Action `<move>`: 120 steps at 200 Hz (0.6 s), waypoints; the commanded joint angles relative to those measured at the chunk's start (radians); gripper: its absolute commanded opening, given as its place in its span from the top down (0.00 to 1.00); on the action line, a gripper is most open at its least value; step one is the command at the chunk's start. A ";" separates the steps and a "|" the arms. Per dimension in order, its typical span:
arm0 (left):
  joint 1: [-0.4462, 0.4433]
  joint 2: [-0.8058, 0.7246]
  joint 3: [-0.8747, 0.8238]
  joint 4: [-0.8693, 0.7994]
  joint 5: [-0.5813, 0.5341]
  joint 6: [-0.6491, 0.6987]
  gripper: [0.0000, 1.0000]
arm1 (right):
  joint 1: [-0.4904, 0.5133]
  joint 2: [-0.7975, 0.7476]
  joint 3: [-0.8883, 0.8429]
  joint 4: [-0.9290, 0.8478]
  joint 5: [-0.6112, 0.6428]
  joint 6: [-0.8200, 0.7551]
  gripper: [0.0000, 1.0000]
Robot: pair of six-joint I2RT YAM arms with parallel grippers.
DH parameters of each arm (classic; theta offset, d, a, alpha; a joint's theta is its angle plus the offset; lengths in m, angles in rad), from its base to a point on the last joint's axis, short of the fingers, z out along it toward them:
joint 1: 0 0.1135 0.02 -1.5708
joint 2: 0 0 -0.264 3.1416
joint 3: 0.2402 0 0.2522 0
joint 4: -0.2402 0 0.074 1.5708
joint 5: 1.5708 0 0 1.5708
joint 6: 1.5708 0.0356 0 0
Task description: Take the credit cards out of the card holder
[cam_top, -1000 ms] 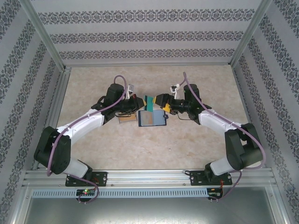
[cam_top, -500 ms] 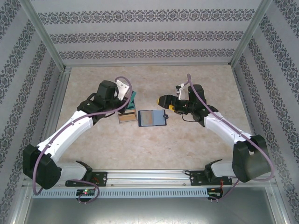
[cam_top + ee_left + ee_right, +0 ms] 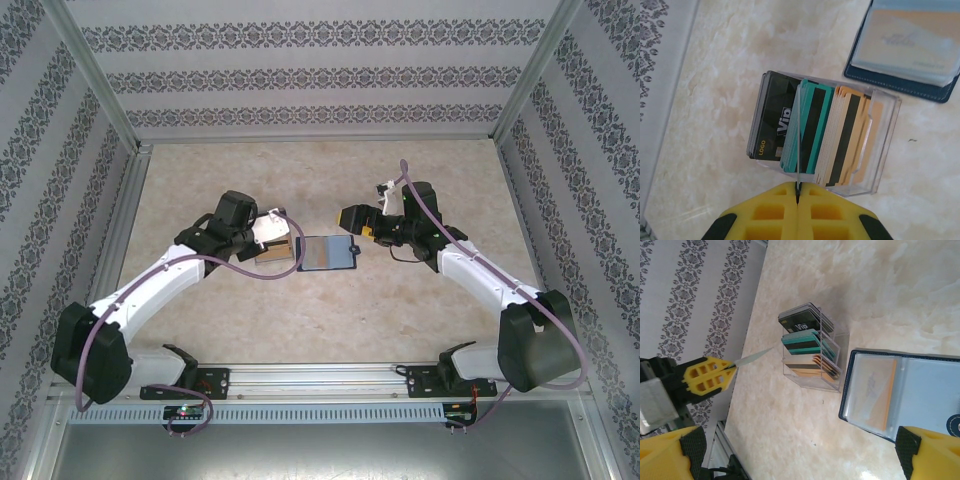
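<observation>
The card holder [image 3: 327, 253] lies open on the table, dark navy, with a tan card [image 3: 879, 390] still in its clear pocket. My left gripper [image 3: 798, 189] is shut on one thin credit card [image 3: 798, 145], seen edge-on and hanging just above the teal stack. From the right wrist view that held card [image 3: 751, 357] pokes out of the left gripper [image 3: 705, 375] towards the box. More credit cards stand sorted in a clear box [image 3: 875, 150]: dark ones [image 3: 771, 120], teal ones [image 3: 815, 125], tan ones [image 3: 850, 135]. My right gripper [image 3: 350, 217] is open and holds nothing, up and to the right of the holder.
The clear box [image 3: 272, 250] stands right beside the holder's left edge. Patterned walls and metal frame posts [image 3: 95, 90] close in the table on three sides. Open marble tabletop [image 3: 320, 310] stretches in front of the holder.
My left gripper carried the card from above the holder leftwards and down over the clear box. The right gripper drew back slightly to the right, then stayed still.
</observation>
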 commanded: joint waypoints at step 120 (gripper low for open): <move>0.005 0.189 0.016 0.141 -0.025 0.113 1.00 | -0.006 -0.007 -0.022 -0.006 0.025 -0.009 0.02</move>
